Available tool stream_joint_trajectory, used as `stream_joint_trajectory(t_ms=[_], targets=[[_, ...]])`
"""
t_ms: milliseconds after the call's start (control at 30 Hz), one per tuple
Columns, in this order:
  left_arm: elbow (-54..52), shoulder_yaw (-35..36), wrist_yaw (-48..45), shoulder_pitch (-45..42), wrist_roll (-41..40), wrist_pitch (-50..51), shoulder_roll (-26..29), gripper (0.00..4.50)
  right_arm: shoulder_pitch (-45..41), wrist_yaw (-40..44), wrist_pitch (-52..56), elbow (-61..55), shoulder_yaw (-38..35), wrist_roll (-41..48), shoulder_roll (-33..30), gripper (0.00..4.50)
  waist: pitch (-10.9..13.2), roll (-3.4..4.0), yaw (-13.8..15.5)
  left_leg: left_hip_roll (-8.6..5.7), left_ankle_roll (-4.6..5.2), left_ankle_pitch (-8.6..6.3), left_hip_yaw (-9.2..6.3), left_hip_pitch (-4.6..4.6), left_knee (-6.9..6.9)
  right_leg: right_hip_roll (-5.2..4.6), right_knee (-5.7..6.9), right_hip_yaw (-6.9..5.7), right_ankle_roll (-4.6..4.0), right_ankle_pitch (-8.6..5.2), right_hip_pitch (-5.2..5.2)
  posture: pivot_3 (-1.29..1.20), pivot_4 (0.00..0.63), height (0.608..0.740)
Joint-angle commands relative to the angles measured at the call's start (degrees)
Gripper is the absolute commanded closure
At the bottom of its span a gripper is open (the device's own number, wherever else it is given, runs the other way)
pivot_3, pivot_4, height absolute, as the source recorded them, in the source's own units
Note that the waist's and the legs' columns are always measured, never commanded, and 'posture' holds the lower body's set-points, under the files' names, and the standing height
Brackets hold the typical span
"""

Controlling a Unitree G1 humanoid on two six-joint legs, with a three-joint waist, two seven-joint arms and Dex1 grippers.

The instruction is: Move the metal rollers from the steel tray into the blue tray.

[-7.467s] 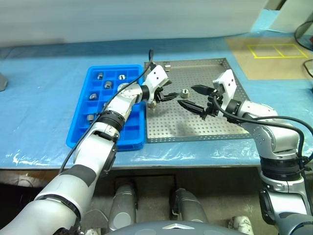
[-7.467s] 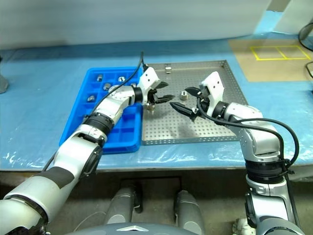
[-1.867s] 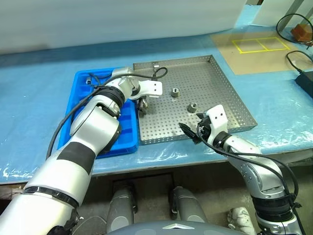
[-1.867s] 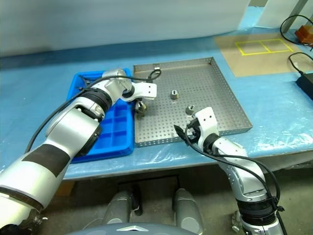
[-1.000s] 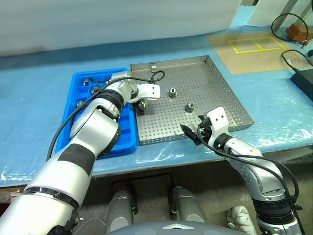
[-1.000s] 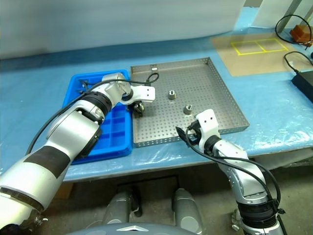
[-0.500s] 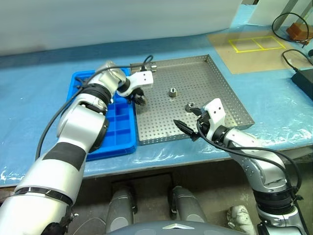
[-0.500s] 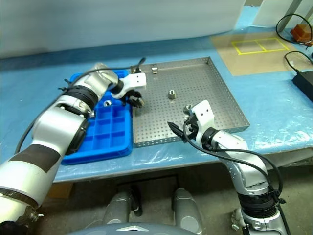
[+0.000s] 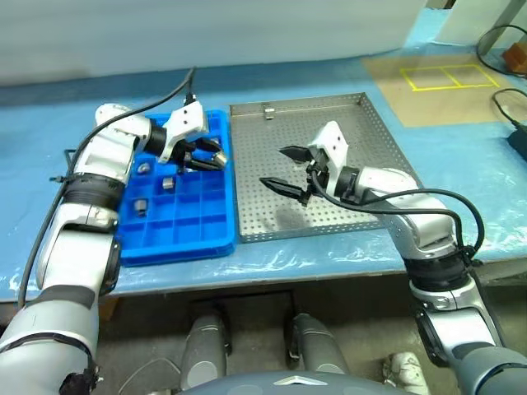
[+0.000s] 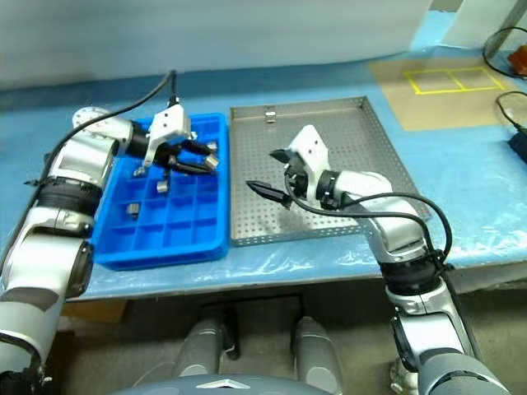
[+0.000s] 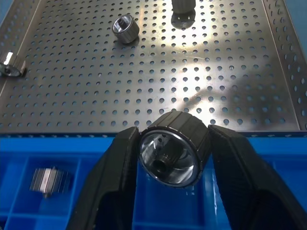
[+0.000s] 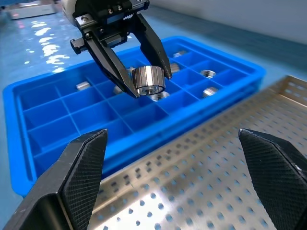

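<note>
Right gripper (image 9: 286, 170): we see its two black fingers spread wide with nothing between them, hanging over the steel tray's side nearest the blue tray.
Steel tray (image 9: 370, 148): we see a square, shiny grey tray with a floor of small holes and a low rim, lying just beside the blue tray.
Rollers on the steel tray: in the left wrist view we count one (image 11: 125, 27) lying on the holed floor with its central hole facing up, one (image 11: 11, 65) against the rim, and one (image 11: 183, 5) cut off by the picture's edge.
Held roller (image 11: 169, 151): we see a short silvery cylinder with a ribbed dark side and a shiny bored end; its short axis lies nearly level, the open end turned away from the steel tray.
Left gripper (image 12: 149, 82): we find it closed on the held roller, one finger (image 11: 116, 177) at each side, above the blue tray and clear of its floor.
Blue tray (image 10: 132, 239): we see bright blue plastic, divided into small square compartments.
Rollers in the blue tray: we see several in the far compartments, for instance one (image 9: 167, 183) and another (image 9: 139, 204), each in its own compartment; which way they face we cannot tell.
</note>
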Motion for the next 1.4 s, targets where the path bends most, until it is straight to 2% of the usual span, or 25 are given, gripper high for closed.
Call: stream_joint_trajectory(t_ms=[33, 333, 600, 833, 1400], targets=[[-15.64, 5.41, 5.84, 6.77, -4.26, 4.55, 2.46, 2.61, -4.47, 4.48, -4.09, 3.71, 1.71, 0.04, 2.14, 0.0, 0.0, 0.0, 0.91, 0.0, 0.0, 0.0, 0.0, -0.02, 0.02, -0.01, 0.11, -0.01, -0.06, -0.03, -0.05, 0.03, 0.15, 0.74], [-33.4, 12.36, 15.07, 21.14, -11.14, 16.29, 7.43, 2.61, -11.0, 14.0, -11.28, 14.88, 8.75, -3.86, 7.66, 0.0, 0.0, 0.0, 4.02, 0.08, -0.6, 0.22, -0.14, -0.06, -0.01, 0.0, 0.43, -0.22, -0.09, -0.06, -0.16, 0.19, 0.15, 0.74], [-44.92, 16.14, 17.98, 36.79, -17.03, 21.32, 10.8, 2.61, -11.21, 16.78, -12.59, 17.52, 9.23, -5.1, 9.52, 0.0, 0.0, -0.01, 5.44, 0.07, -0.72, 0.3, -0.23, -0.07, -0.04, 0.01, 0.45, -0.26, -0.09, -0.06, -0.16, 0.24, 0.15, 0.74], [-44.48, 16.24, 20.63, 43.86, -17.74, 19.47, 12.53, 2.61, -10.88, 17.39, -12.49, 17.49, 9.06, -5.83, 10.1, 0.0, -0.01, -0.01, 5.86, 0.07, -0.74, 0.32, -0.3, -0.06, -0.06, 0.03, 0.46, -0.28, -0.08, -0.06, -0.16, 0.24, 0.15, 0.74], [-42.08, 10.37, 26.04, 48.3, -15.09, 16.47, 12.41, 2.61, -11.21, 17.89, -12.34, 17.48, 8.35, -6.94, 9.26, 0.0, -0.02, -0.01, 5.95, 0.08, -0.79, 0.35, -0.3, 0.12, -0.16, 0.12, 0.47, -0.19, -0.07, -0.07, -0.12, 0.24, 0.15, 0.74]])
